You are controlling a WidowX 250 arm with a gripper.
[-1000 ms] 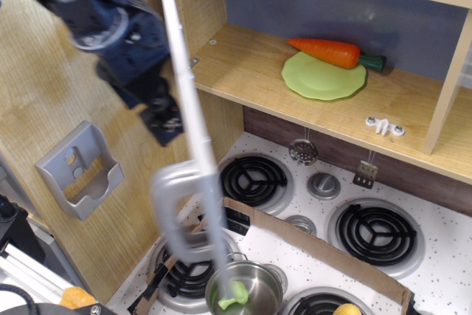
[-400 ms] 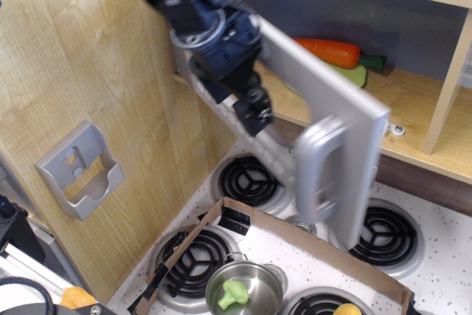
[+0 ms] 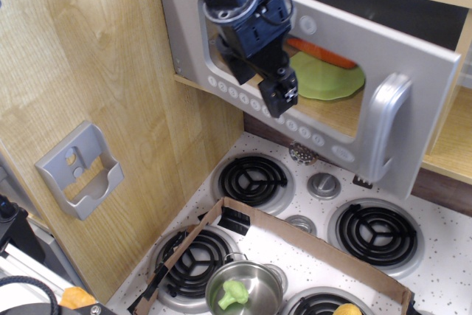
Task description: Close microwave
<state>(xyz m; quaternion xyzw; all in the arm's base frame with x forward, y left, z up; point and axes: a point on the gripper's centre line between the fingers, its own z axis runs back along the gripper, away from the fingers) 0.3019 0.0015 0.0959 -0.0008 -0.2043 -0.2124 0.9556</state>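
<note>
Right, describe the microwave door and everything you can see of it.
The microwave door looks like silver-grey plastic, with a clear window showing the green plate and carrot inside. Round buttons run along its lower edge, and a curved handle sits at its free end. It stands nearly closed, with the gripper against its front.

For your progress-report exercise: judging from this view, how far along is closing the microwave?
Done: the door now covers most of the opening, with the plate and carrot seen through its window.
In hand: the gripper is against the door's face, pushing.
Left: the handle side stands off the cabinet, a gap showing, so the last bit of swing remains.
</note>
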